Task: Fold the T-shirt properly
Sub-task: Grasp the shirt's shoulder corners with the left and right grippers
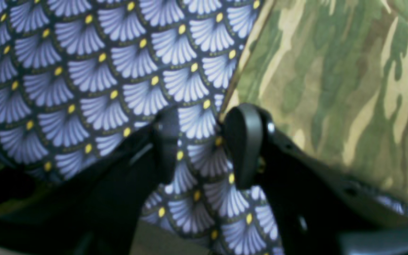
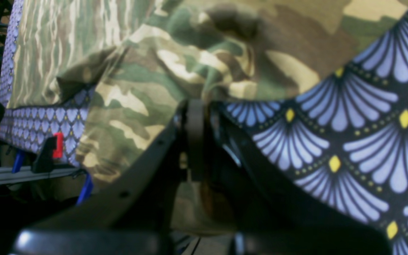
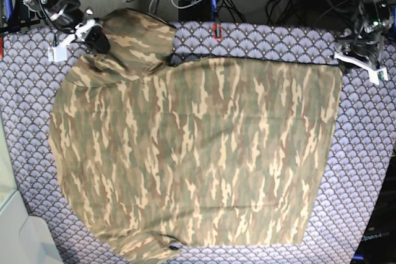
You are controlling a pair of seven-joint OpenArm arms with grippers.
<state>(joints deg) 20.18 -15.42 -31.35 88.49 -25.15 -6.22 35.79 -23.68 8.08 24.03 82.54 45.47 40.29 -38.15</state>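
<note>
I see the T-shirt [image 3: 192, 153] spread flat across the middle of the desk [image 3: 371, 153], which is covered by a purple scallop-patterned tablecloth [image 3: 278, 38]. The shirt fills most of the base view, from the left edge to well right of centre.

My right tool [image 2: 194, 117] sits at the upper left of the base view, at the shirt's bunched sleeve. In the right wrist view its jaws are pressed together low in the centre of the frame, with a fold of camouflage cloth pinched between them; the fabric rises crumpled just above the fingertips and drapes down to the left, while bare tablecloth shows to the right.

My left tool [image 1: 204, 141] is at the upper right of the base view, at the shirt's upper right corner. In the left wrist view its jaws stand partly apart, with only tablecloth showing in the gap. The shirt's edge runs diagonally just right of the right-hand finger [image 1: 243, 141], touching or nearly touching it; I cannot tell which. The cloth fills the upper right of that frame.
</note>
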